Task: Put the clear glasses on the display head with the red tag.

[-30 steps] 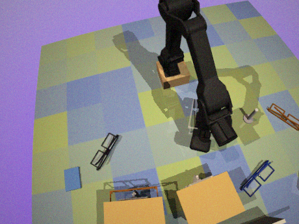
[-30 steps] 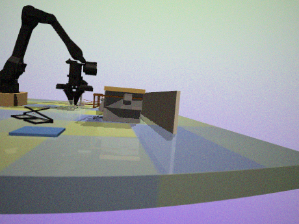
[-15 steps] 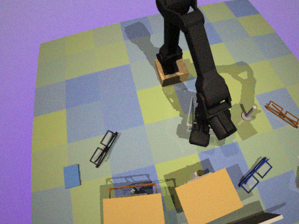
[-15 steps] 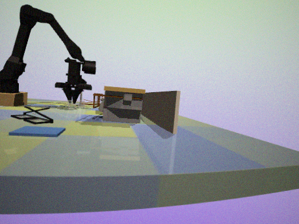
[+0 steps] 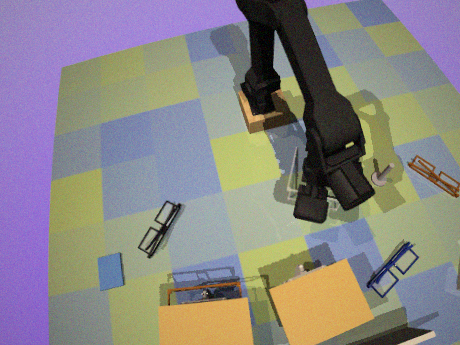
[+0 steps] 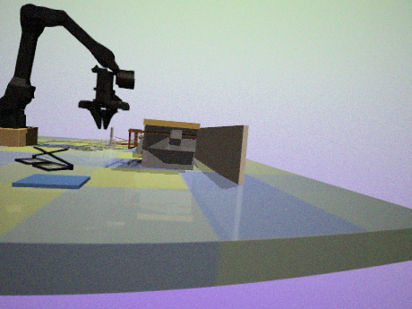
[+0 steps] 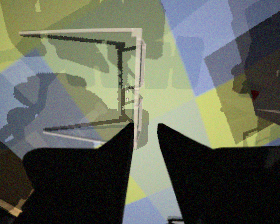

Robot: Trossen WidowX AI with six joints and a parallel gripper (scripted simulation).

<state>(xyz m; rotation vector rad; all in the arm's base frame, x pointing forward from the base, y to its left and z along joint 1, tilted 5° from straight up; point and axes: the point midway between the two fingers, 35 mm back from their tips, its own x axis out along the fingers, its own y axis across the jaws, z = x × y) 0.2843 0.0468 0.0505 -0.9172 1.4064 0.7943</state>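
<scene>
The clear glasses [image 5: 289, 193] [image 7: 138, 60] rest on the table below the gripper, with the temples pointing toward the arm's base. My gripper [image 6: 102, 128] [image 7: 145, 127] is slightly open and empty above them. In the wrist view its left fingertip overlaps the lower end of the glasses' front; in the top view the fingertips are hidden. A small red tag [image 7: 255, 94] shows on the dark head at the right edge of the wrist view. This appears to be the right head [image 5: 320, 299], under a tan block. The left head [image 5: 204, 322] wears orange-brown glasses [image 5: 205, 291].
A peg on a round base [image 5: 379, 178] stands right of the gripper, with orange glasses [image 5: 434, 177] beyond. Blue glasses [image 5: 392, 264] lie right of the heads. Black glasses [image 5: 161, 229] and a blue slab [image 5: 110, 272] lie left. An upright board [image 6: 224, 151] stands by the heads.
</scene>
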